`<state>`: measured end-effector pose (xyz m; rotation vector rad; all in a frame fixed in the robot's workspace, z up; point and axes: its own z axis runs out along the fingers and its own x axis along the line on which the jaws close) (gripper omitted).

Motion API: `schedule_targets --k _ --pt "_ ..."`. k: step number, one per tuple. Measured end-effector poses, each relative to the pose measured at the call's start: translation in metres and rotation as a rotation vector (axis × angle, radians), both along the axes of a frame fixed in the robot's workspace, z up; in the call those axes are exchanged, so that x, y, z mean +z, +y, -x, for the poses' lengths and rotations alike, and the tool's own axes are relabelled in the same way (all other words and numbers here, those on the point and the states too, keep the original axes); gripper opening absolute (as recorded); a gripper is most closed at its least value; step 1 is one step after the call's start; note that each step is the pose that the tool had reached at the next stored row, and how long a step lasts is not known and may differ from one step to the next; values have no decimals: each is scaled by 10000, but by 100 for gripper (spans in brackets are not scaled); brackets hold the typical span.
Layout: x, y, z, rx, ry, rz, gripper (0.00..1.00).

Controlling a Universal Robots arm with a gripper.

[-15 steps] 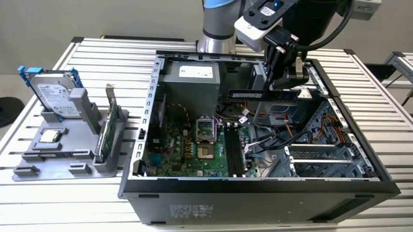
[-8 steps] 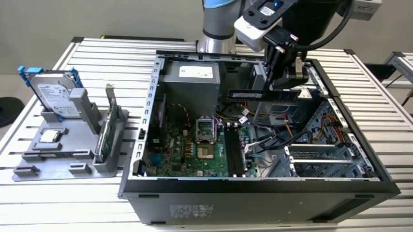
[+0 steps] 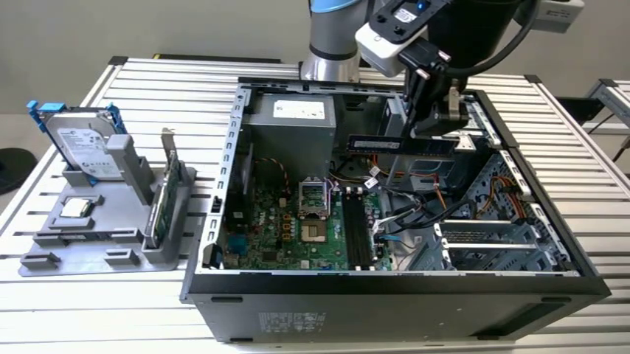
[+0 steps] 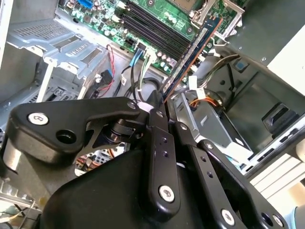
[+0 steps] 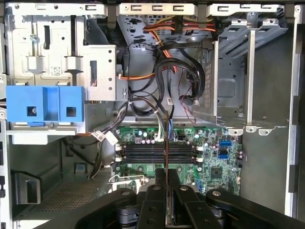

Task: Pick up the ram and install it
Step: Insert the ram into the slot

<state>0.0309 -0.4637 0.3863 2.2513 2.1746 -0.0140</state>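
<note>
The tool [image 3: 443, 133] pinches the thin dark green-blue ram [image 3: 394, 144].
Its long axis lies crosswise above the black motherboard slots [image 3: 356, 232].

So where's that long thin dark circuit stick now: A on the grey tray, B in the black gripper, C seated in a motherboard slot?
B: the black gripper clamps the long thin dark circuit stick in the air above the open dark computer case.

A slatted metal table [image 3: 583, 171] stands on what seems grey floor [image 3: 47, 46].
</note>
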Motion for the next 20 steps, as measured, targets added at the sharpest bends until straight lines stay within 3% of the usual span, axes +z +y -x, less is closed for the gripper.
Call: schedule_targets --k 20 --pt "-21 0 0 -946 0 1 0"
